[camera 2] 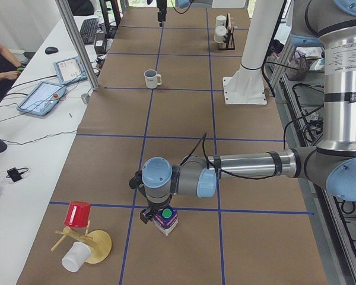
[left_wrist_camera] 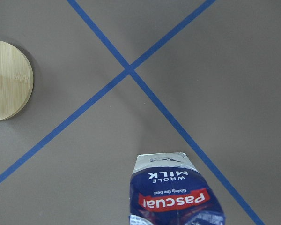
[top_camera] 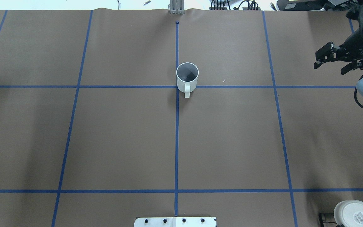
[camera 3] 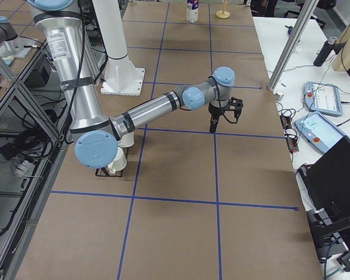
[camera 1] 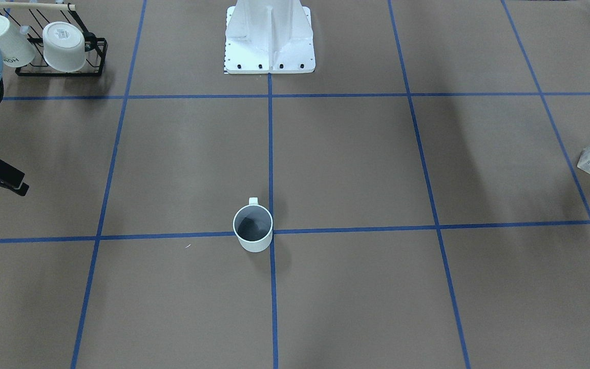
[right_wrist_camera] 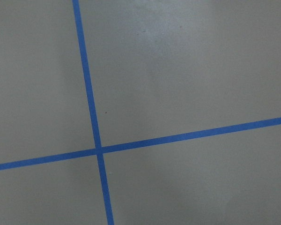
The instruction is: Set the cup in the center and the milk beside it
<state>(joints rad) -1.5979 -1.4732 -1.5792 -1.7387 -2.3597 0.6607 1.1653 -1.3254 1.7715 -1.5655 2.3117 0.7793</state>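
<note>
- The brown worktop [top_camera: 121, 142], marked into squares with blue tape, lies under both sets of fingers.
- The left arm [camera 2: 249, 164] stretches low over the worktop. The left gripper [camera 2: 153, 215] hangs right at the milk carton. I cannot tell whether its fingers are apart or closed on the carton.
- The right gripper [top_camera: 330, 67] hovers above the worktop, its fingers spread apart with nothing between them. Only a bare tape crossing lies below them.
- A black wire rack [camera 1: 62, 56] holding two squat white cups stands well apart from the right fingers, on the robot's side of them.
- A wooden cup tree [camera 2: 83, 240] with a red cup lies near the left fingers.
- The milk carton [camera 2: 165, 219], blue with a red band and a green cap on top, sits directly under the left fingers.
- The white mug [top_camera: 187, 77] stands upright on the central tape crossing with its handle toward the robot. It is well apart from both sets of fingers, roughly between them.
</note>
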